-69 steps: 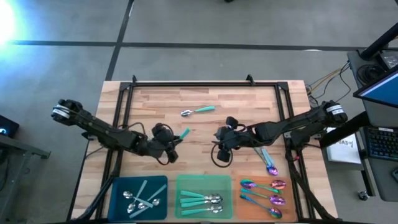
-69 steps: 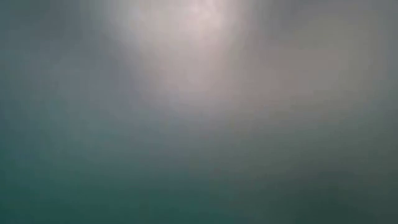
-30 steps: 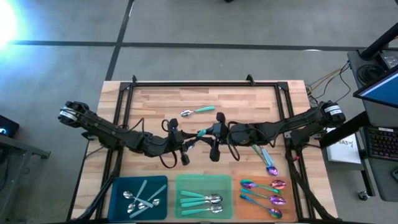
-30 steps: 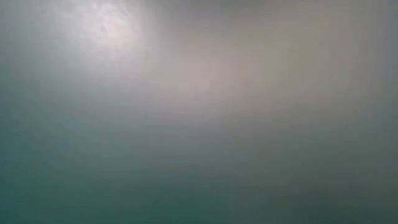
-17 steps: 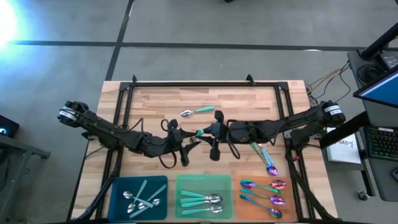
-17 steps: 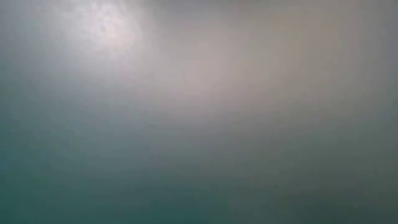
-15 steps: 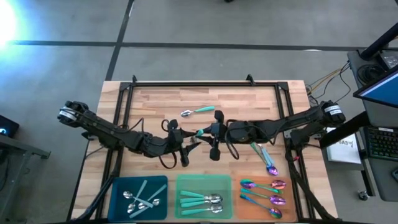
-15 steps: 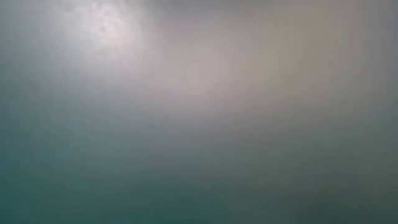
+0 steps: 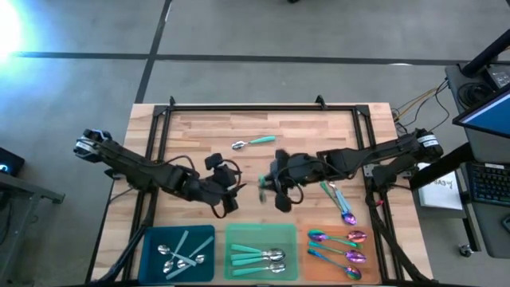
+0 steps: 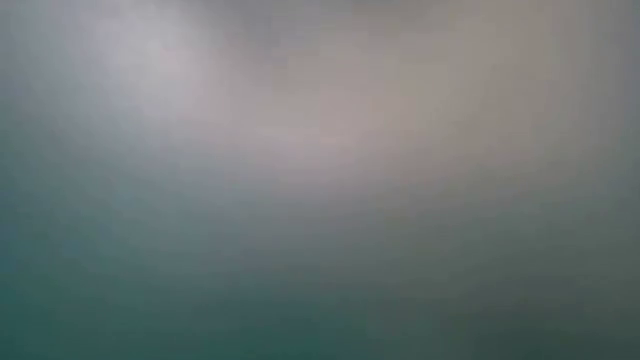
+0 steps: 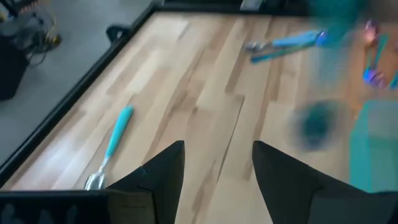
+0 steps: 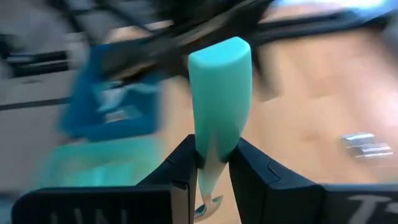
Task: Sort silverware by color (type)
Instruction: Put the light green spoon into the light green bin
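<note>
My right gripper hangs over the table's middle, shut on a teal-handled spoon. My left gripper stands just to its left, open, with nothing between its fingers. Another teal-handled spoon lies flat on the wood farther back. A pale blue spoon and a purple one lie at the right. The blue tray, green tray and orange tray along the near edge each hold several spoons. The low view shows only blur. My right gripper pinches the teal spoon's handle between its two fingers, on the narrow stretch near the bowl. The broad free end of the handle sticks out beyond the fingertips, and the silver bowl end sits back between them.
A black metal frame runs along the table's far, left and right sides. Bare wood lies between the loose spoons and the trays. Cables and a desk with a keyboard stand off the table's right edge.
My left gripper has opened, let go of the teal spoon and moved up. My right gripper has taken the spoon and carried it a little toward the near edge.
</note>
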You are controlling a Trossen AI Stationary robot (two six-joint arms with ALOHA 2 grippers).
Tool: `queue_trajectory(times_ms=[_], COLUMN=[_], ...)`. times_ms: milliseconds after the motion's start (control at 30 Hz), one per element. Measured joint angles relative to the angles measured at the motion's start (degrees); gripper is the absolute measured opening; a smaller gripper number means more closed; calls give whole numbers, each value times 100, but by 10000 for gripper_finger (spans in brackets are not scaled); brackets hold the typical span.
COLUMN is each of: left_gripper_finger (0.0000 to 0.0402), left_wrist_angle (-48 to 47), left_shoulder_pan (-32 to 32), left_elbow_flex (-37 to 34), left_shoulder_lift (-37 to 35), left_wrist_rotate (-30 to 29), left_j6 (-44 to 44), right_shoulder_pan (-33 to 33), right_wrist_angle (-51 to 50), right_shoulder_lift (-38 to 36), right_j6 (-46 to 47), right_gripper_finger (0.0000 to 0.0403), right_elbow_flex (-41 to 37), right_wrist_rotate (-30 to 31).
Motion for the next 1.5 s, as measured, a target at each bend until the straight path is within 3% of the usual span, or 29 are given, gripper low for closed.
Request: queue_trajectory(times_ms=[100,167,533,800,1200,1367,1500], left_gripper_finger=[171,170,170,170,170,170,170], left_wrist_angle=[-418,-656,-856,-870,-1069,-1132,-1164], left_shoulder_pan=[0,2,15,20,20,20,20], left_elbow_flex=[10,6,-1,-1,-5,-5,-5], left_shoulder_lift=[0,0,9,9,13,13,13], left_wrist_rotate=[-3,-2,-11,-15,-13,-13,-11], left_j6=[-301,-449,-622,-779,-1070,-1070,-1069], right_shoulder_pan=[192,402,1544,1655,1655,1655,1655], right_wrist_angle=[18,67,785,708,-262,-270,-942], right_shoulder_lift=[0,29,762,1461,1716,1663,1577], right_j6=[528,800,1117,1128,1148,1184,1282], right_gripper_finger=[58,58,58,58,61,154,210], right_elbow_flex=[-10,-11,-3,164,534,603,723], right_wrist_rotate=[-813,-984,-998,-1063,-1056,-1081,-1094])
